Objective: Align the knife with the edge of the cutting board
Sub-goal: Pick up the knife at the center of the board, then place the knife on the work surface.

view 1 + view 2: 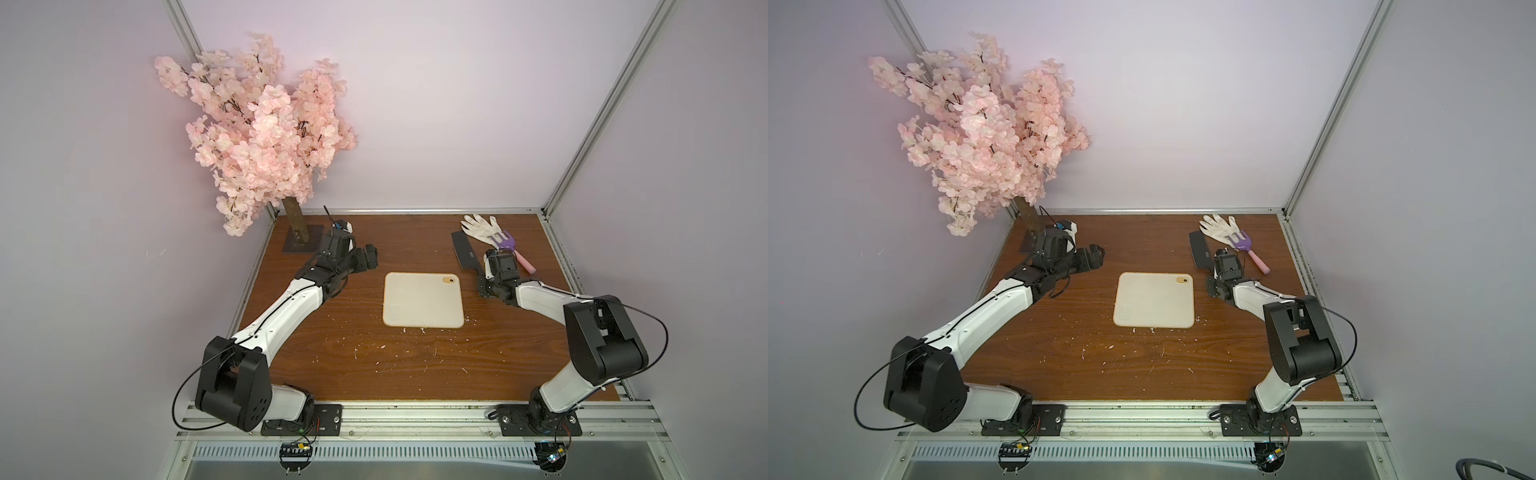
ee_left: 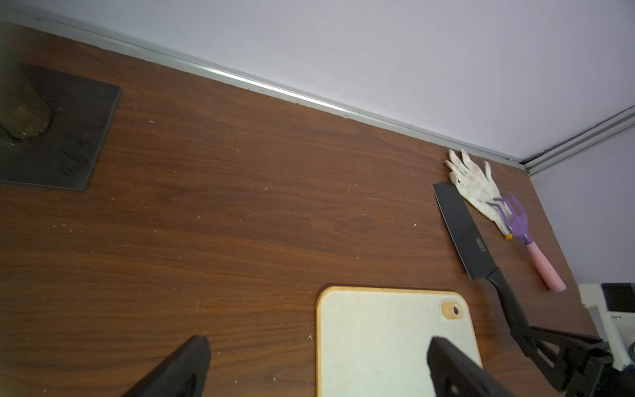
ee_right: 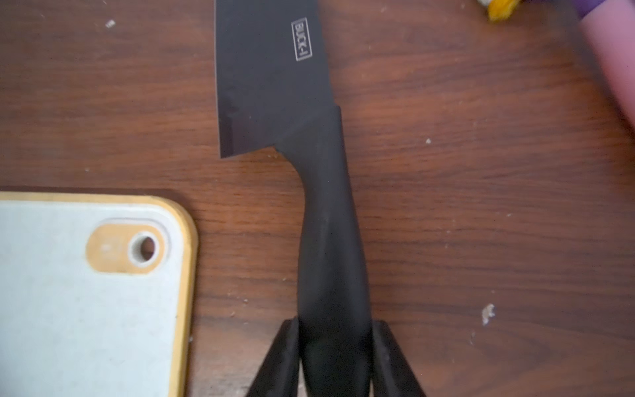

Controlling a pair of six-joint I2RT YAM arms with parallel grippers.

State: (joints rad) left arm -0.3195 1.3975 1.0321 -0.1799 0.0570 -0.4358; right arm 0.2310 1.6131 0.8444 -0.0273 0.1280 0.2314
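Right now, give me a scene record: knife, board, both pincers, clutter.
knife: on table, right of board, angled, not aligned with its edge
board: table centre, nothing on it
right pincer: shut on knife handle
left pincer: open, empty, left of board
clutter: glove and fork beyond knife; tree far left corner

Black knife handle seemingly pinched in right tool, cutting board beside
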